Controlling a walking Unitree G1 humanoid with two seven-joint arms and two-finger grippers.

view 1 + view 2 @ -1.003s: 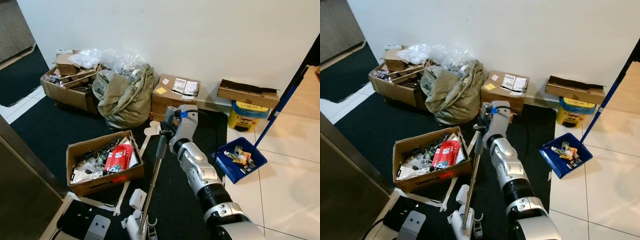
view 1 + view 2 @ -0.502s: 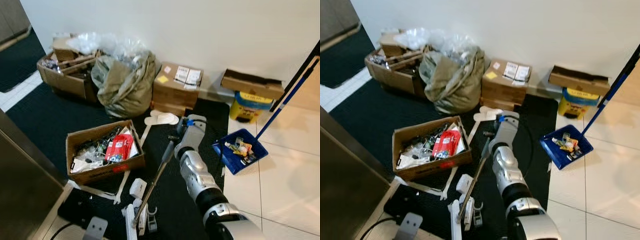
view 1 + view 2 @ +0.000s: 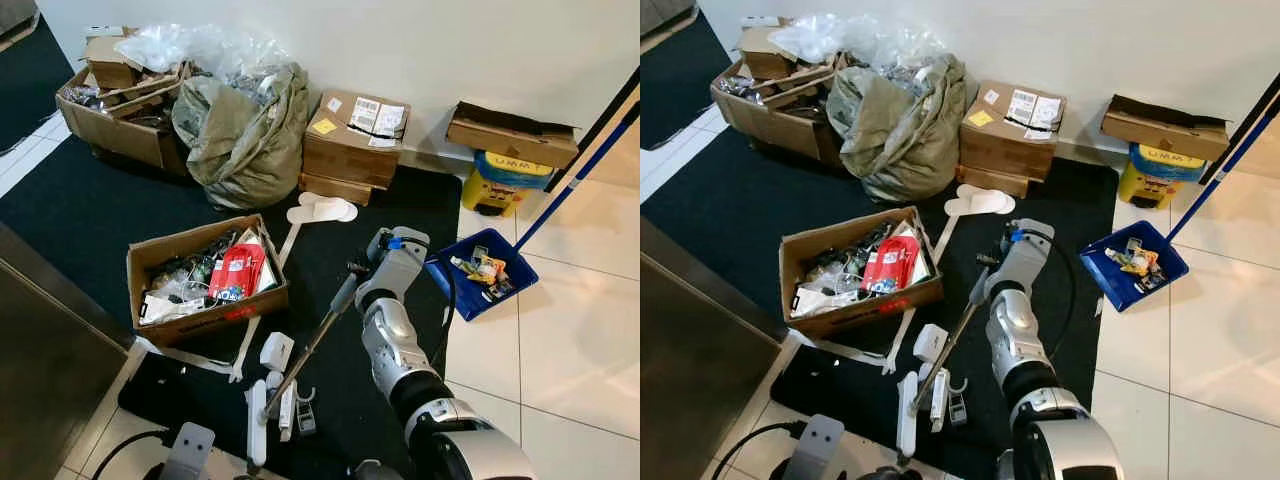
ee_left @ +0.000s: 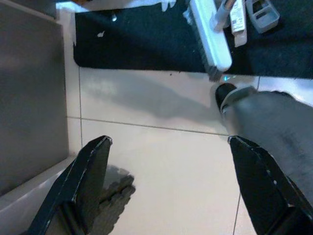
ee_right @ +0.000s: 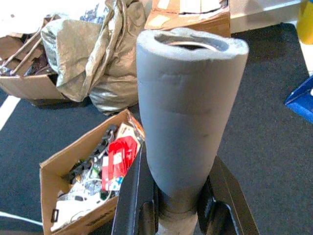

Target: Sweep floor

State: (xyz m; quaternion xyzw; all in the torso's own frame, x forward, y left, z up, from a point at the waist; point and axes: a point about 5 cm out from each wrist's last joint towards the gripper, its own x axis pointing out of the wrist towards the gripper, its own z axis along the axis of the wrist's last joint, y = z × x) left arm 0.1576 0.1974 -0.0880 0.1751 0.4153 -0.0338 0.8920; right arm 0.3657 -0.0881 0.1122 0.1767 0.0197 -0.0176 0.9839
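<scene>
Mid-sweep: right pincer [image 5: 178, 205] clamped on broom handle [image 3: 315, 342] — left pincer [image 4: 171, 191] spread, idle; next, probably dragging broom head [image 3: 256, 428] toward dustpan [image 3: 482, 285].

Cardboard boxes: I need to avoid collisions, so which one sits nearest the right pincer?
The open box of clutter with the red packet, alone on the black mat; the others line the wall.

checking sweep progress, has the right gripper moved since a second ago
Yes. The right gripper, shut on the broom handle, has come away from the taped cardboard box and toward the blue dustpan.
</scene>
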